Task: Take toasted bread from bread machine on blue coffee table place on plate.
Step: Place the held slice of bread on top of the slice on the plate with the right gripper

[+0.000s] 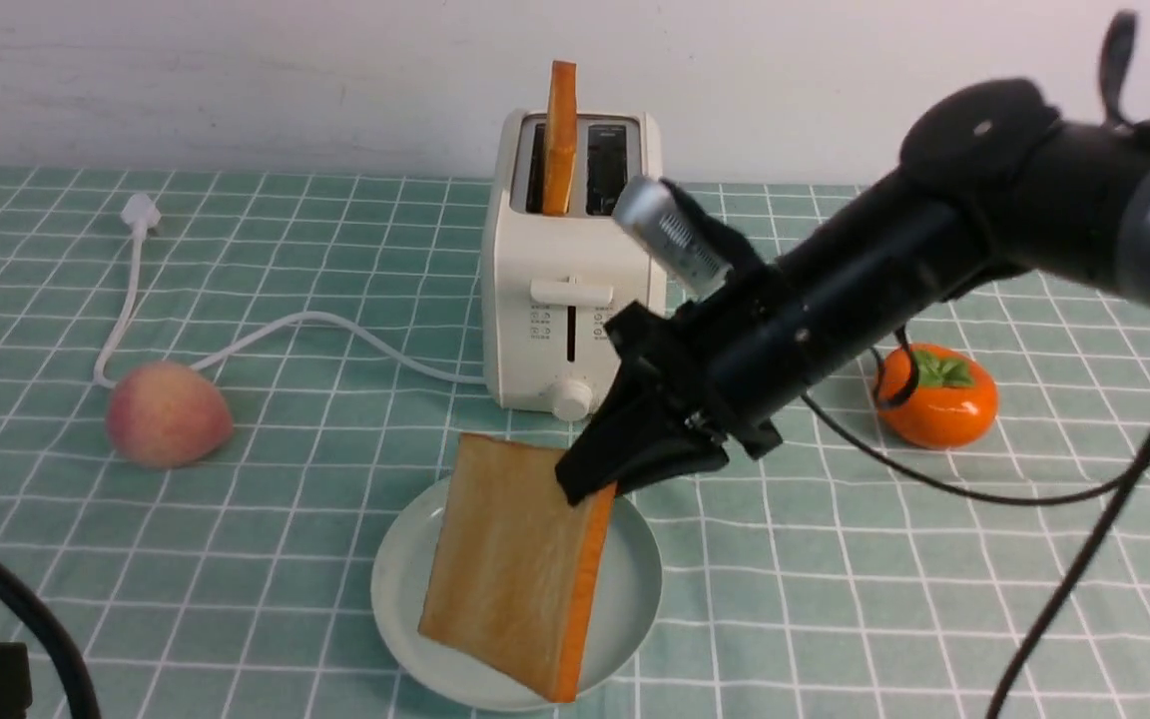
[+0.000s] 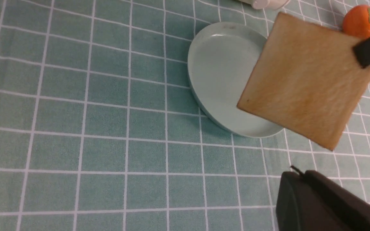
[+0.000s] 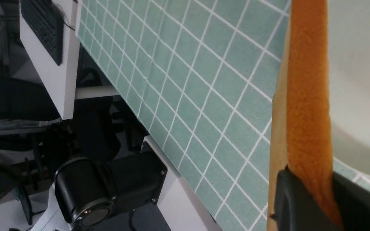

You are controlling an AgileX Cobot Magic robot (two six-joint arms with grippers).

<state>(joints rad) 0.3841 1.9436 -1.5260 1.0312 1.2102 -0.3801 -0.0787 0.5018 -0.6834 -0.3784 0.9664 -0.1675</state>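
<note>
My right gripper (image 1: 590, 484) is shut on the upper corner of one slice of toasted bread (image 1: 515, 559). The slice hangs tilted over the pale plate (image 1: 400, 589), and its lowest corner is near the plate's front rim; I cannot tell whether they touch. The right wrist view shows its orange crust (image 3: 307, 96) clamped between the jaws, with the plate (image 3: 361, 80) beyond. A second slice (image 1: 561, 140) stands in the left slot of the bread machine (image 1: 565, 300) behind the plate. My left gripper (image 2: 295, 175) is shut and empty, well above the blue coffee table (image 1: 236, 559), left of the plate (image 2: 217, 64).
A peach (image 1: 168, 414) lies left of the toaster. An orange persimmon (image 1: 937, 394) lies to its right. The white cord (image 1: 335, 325) runs left from the toaster to a plug (image 1: 140, 213). The right arm's black cable hangs over the table's right side.
</note>
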